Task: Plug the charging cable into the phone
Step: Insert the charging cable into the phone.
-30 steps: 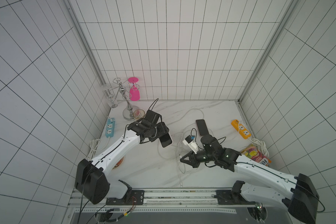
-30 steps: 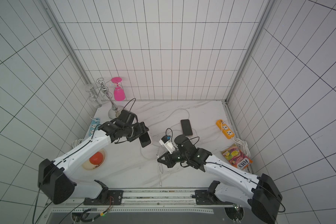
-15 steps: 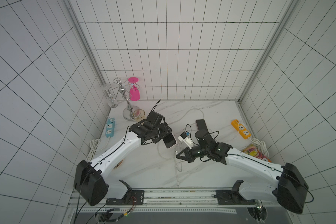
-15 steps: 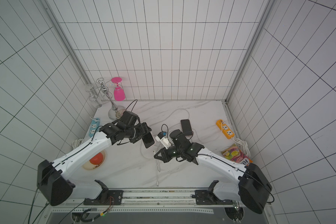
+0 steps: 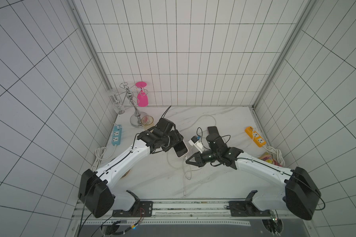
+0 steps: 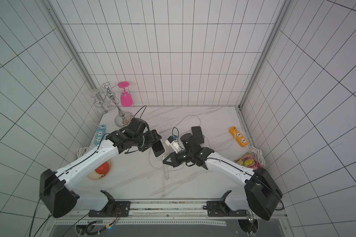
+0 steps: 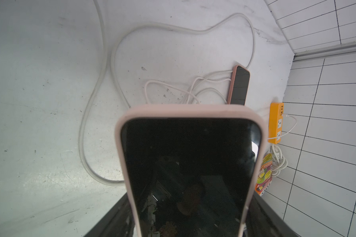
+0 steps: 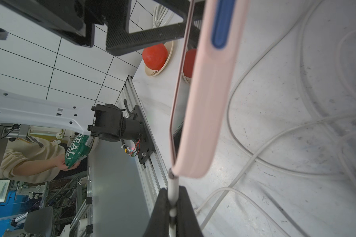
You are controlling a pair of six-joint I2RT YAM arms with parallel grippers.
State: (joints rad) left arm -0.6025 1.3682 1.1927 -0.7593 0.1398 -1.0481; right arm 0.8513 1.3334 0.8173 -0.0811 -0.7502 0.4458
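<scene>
A blue power strip (image 5: 116, 136) lies by the left wall on the tabletop (image 5: 152, 180). Next along, the left fingers (image 5: 176, 140) clamp a phone (image 5: 181, 149) in a pale pink case. It is held off the marble near the middle, its free end toward the other arm. There the right fingers (image 8: 165, 197) pinch the white charging cable (image 8: 171, 185) at its plug. The tip touches the phone's end; whether it's seated I can't tell. Beyond lie a second phone (image 5: 212, 129) and an orange power strip (image 5: 255, 139).
</scene>
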